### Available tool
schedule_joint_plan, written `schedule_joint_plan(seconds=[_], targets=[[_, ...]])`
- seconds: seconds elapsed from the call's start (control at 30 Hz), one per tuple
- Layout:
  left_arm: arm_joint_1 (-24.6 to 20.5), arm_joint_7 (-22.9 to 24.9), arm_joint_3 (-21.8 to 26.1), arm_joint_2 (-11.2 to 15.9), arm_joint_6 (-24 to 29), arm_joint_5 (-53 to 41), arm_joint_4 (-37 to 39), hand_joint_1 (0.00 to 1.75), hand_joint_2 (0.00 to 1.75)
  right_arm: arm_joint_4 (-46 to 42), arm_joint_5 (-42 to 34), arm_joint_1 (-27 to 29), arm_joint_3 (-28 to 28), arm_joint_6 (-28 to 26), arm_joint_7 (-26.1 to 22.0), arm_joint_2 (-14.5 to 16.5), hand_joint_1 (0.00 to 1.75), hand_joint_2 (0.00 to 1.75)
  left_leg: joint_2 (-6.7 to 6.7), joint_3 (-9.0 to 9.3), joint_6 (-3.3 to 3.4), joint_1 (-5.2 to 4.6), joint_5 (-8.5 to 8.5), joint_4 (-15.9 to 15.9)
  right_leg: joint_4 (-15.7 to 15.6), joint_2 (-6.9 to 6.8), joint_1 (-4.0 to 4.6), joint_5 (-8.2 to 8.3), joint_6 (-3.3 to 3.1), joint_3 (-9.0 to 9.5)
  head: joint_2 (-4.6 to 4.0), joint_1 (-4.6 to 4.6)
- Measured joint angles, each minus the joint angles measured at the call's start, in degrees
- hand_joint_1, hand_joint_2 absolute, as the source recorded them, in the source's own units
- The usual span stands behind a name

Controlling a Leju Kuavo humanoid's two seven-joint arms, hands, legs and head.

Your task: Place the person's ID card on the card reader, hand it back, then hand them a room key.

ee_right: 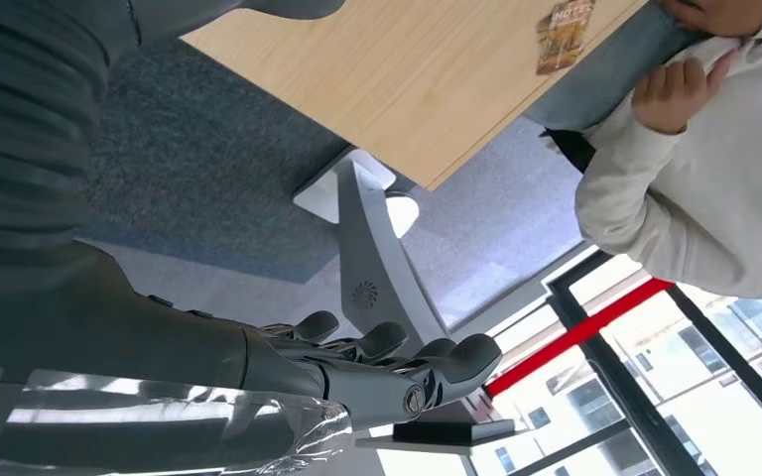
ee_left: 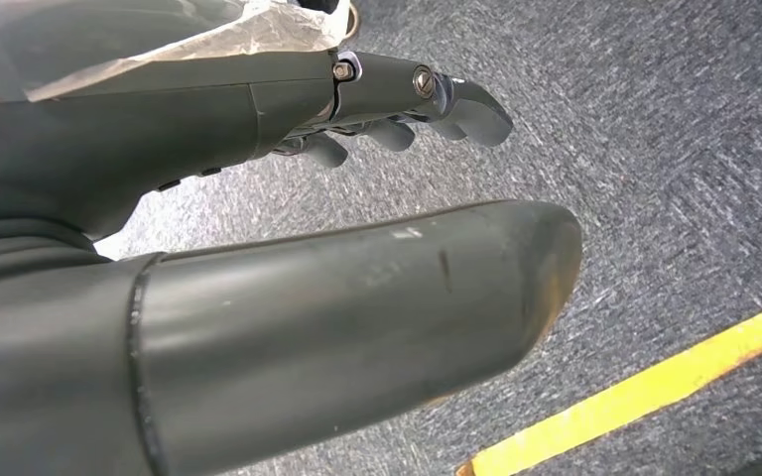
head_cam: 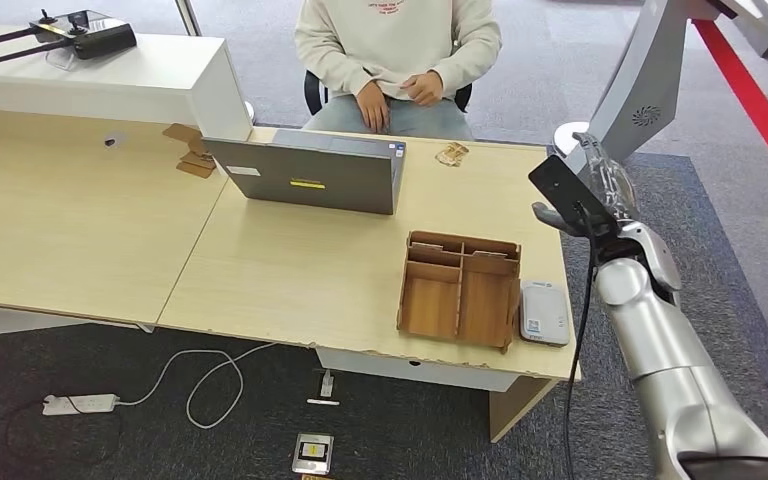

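At right of the head view: right hand (head_cam: pixel 600 195) raised off the desk's (head_cam: pixel 290 270) right edge, silver arm rising from the lower right corner; fingers (ee_right: pixel 397 357) extended and slightly apart, nothing held. Left hand (ee_left: pixel 258 198), seen over grey carpet with a yellow floor line: fingers (ee_left: pixel 456 99) loosely extended, thumb apart, holding nothing. Card reader (head_cam: pixel 544 312), white, lower right of the desk, touching the right side of a wooden compartment tray (head_cam: pixel 460 290). Small printed card (head_cam: pixel 451 154) at the desk's far edge, before the seated person (head_cam: pixel 400 50), whose hands rest in the lap. Grey laptop (head_cam: pixel 310 172), centre, lid toward the camera. Cardboard pieces (head_cam: pixel 190 150) left of the laptop. Power strip (head_cam: pixel 80 404) on the floor, lower left
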Motion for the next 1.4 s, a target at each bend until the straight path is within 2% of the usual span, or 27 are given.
schedule_joint_plan(seconds=[0.23, 0.7, 0.87, 1.4], targets=[[0.0, 0.8, 0.0, -0.2, 0.4, -0.5, 0.0, 0.00, 0.00, -8.1, 0.8, 4.2, -2.0, 5.8, 2.2, -3.6, 0.00, 1.75, 0.00, 0.00, 0.00, 0.01, 0.00, 0.0, 0.0, 0.03, -0.03, 0.00, -0.01, -0.01, 0.00, -0.01], [-0.1, 1.6, -0.1, -0.7, 0.5, -1.2, 0.0, 0.00, 0.00, -15.3, 1.7, 8.3, -2.9, 8.9, 3.6, -5.3, 0.00, 1.75, 0.01, -0.01, 0.00, 0.01, 0.00, 0.0, 0.0, 0.05, -0.02, 0.00, -0.01, 0.00, 0.00, 0.00], [-0.2, 1.7, -0.2, -0.9, 0.5, -1.4, 0.0, 0.00, 0.00, -16.2, 3.3, 9.9, -2.8, 8.8, 3.5, -4.9, 0.00, 1.75, 0.00, -0.01, 0.00, 0.01, 0.00, 0.0, 0.0, 0.05, -0.02, 0.00, -0.01, 0.01, 0.00, 0.00], [-0.6, 1.8, -1.4, -1.1, 0.6, -3.3, 0.0, 0.00, 0.00, -12.2, 9.1, 13.9, -1.0, 4.7, 1.9, -0.2, 0.00, 1.75, 0.00, -0.02, 0.00, 0.01, 0.00, 0.0, 0.0, 0.04, 0.00, -0.01, 0.00, 0.01, 0.00, 0.00]])
